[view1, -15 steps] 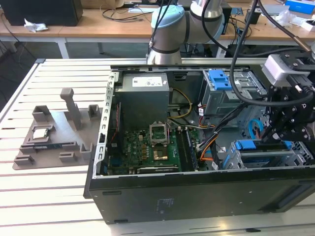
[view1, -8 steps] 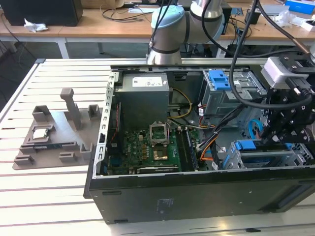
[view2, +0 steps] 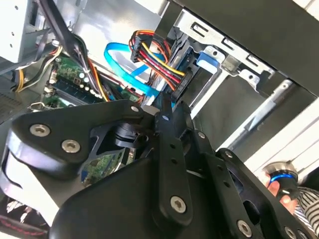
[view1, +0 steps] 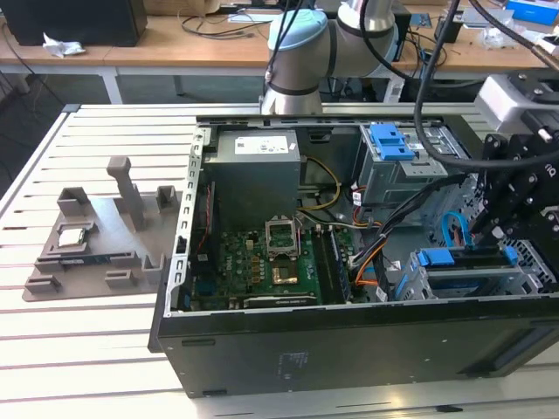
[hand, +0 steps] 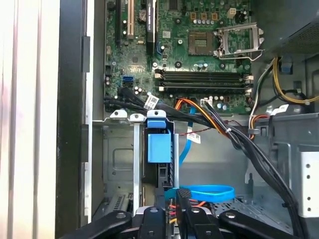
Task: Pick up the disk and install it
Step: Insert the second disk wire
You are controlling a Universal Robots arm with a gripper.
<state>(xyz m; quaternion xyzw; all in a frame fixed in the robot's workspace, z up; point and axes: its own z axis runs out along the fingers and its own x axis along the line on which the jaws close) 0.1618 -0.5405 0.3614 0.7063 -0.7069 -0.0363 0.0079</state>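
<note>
**Disk at the drive cage, seating step in hand**

Going by the exterior view's left to right:

- Far left: grey fixture tray [view1: 52, 281] on the slatted table, with a small chip [view1: 72, 234] on it. Not involved.
- Middle: open PC case [view1: 349, 353], motherboard [view1: 262, 262] exposed.
- Right, near corner of the case: the disk [view1: 463, 258] stands edge-on in the drive cage [view1: 410, 281], blue rail and pull tab uppermost. In the first wrist view the tab [hand: 159, 148] sits between the cage's metal guides.
- The gripper [hand: 174, 221] hangs right over that slot, close to the disk.

My read: pickup is done and this is the insert/seat stage. Finishing it calls for the rails to stay square in the guides and for the blue data cable [hand: 209, 191] and power bundle [view2: 154, 59] to stay clear.

Hard to make out:
- Can't tell whether the gripper is open, closed or gripping the disk.
- The disk's metal body and label are hidden in the cage.
- Can't tell whether it's fully home.
</note>
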